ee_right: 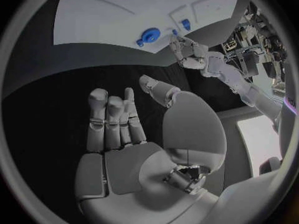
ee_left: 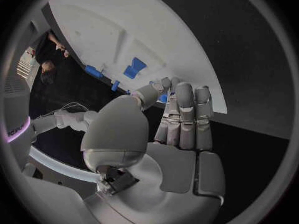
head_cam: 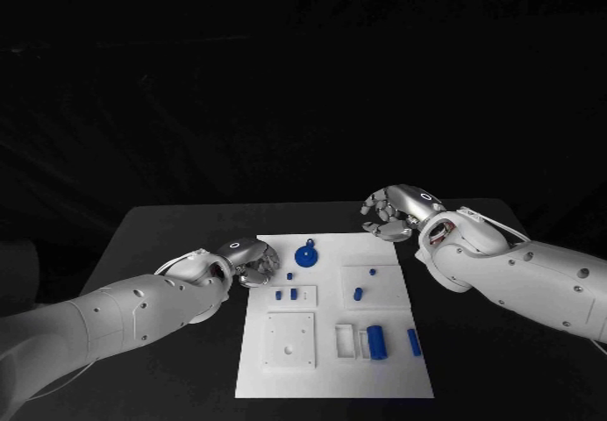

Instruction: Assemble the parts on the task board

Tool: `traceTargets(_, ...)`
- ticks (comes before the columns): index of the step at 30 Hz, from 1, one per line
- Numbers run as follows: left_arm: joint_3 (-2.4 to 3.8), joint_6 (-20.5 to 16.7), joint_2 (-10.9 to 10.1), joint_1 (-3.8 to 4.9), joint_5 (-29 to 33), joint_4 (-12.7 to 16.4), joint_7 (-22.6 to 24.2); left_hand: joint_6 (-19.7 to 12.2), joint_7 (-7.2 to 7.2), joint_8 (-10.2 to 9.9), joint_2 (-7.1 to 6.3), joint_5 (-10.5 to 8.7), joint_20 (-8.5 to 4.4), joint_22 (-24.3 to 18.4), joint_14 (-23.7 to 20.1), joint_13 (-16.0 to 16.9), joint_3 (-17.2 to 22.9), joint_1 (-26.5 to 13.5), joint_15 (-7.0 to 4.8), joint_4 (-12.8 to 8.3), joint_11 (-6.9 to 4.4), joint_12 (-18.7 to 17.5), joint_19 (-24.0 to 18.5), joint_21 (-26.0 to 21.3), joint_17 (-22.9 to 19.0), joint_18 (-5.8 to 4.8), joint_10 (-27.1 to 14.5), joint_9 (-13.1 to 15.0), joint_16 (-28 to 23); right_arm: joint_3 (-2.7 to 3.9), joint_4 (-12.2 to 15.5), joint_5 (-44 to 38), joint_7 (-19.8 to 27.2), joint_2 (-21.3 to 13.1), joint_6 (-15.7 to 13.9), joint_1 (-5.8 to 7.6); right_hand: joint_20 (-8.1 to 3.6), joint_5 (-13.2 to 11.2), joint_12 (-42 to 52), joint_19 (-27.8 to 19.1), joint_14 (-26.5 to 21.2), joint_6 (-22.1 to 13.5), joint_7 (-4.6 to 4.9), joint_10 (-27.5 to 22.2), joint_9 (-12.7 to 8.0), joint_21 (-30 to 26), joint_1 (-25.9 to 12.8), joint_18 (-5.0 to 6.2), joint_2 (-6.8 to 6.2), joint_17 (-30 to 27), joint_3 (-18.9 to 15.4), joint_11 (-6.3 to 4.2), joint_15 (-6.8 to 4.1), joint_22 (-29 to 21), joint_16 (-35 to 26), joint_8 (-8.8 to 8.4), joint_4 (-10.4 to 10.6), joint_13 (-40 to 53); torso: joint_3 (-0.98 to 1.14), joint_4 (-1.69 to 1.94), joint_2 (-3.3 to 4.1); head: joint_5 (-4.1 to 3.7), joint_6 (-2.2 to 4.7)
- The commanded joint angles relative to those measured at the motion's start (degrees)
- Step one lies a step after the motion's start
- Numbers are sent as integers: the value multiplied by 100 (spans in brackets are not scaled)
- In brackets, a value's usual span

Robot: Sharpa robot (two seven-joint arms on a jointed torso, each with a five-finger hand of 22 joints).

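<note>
1. While both arms reach in over the black table [head_cam: 165, 228], the white rectangular task board [head_cam: 392, 373] lies at the centre, its long side running from 12 to 6 o'clock.
2. Left hand [head_cam: 248, 262]: silver, at the board's 9 o'clock edge near the far end. In the left wrist view the fingers [ee_left: 185, 115] lie side by side, stretched toward the board edge, thumb alongside. A small blue piece [ee_left: 162, 98] shows just past the thumb tip; I cannot tell whether the hand pinches it or only touches the board.
3. Right hand [head_cam: 395, 212]: silver, at the board's 1 o'clock corner, above the table just off the board. In the right wrist view the fingers [ee_right: 114, 118] stand loosely curled and apart from the thumb, nothing between them.
4. Parts on the board:
   - Round blue disc with a small tab [head_cam: 308, 255], toward 12 o'clock.
   - Small blue pegs [head_cam: 295, 295], left of centre, near the left hand.
   - Short blue peg [head_cam: 358, 295], at centre.
   - Blue cylinder [head_cam: 375, 339], toward 5 o'clock, in a recessed slot.
   - Slim blue bar [head_cam: 414, 342], just beside it on the 3 o'clock side.
5. White raised square plate [head_cam: 289, 338], toward 7 o'clock on the board.
</note>
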Motion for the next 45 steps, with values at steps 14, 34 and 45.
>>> traceTargets(14, 494, -169, -655, 104, 2408, 868, 319, 104, 173, 56, -100, 59, -43, 106, -27, 43, -28, 31, 75, 4, 44, -16, -41, 17, 15, 182, -73, 2, -12, -29, 127, 480, 733, -74, 748, -2, 164, 56, -2580, -194, -217, -202, 199, 60, -55, -387, 230, 307, 37, -504, -200, 107, 151, -7, -389, 47, -249, -2004, 1, 2, -7, -128, 71)
traceTargets(34, 536, 1398, -1489, 443, 7009, 2174, 1300, 111, 144, 131, 36, 82, 210, -97, -899, -4, -619, -699, 305, -5, 235, -94, -847, -655, -434, 0, -437, 0, -1078, -279, -69, -1129, 299, -43, 1562, -129, -38, 44, -4942, 390, 308, -91, 165, 796, -108, -353, 442, 307, 108, -757, -458, 297, 281, 27, -134, 202, -404, -3632, 4, 0, -13, -402, 92)
traceTargets(45, 535, 1614, -1477, 461, 7168, 2235, 1234, 32, 183, 170, 55, 118, 543, -235, -1272, -77, -708, -717, 687, -25, 312, -79, -1364, -1207, -833, -68, -500, 12, -2472, -374, -297, -1351, 252, 92, 1463, -221, -36, 28, -5252, 400, 293, -195, 160, 843, -146, -399, 467, 307, 61, -802, -493, 343, 324, 25, -124, 155, -452, -3820, -2, -3, 6, -372, 42)
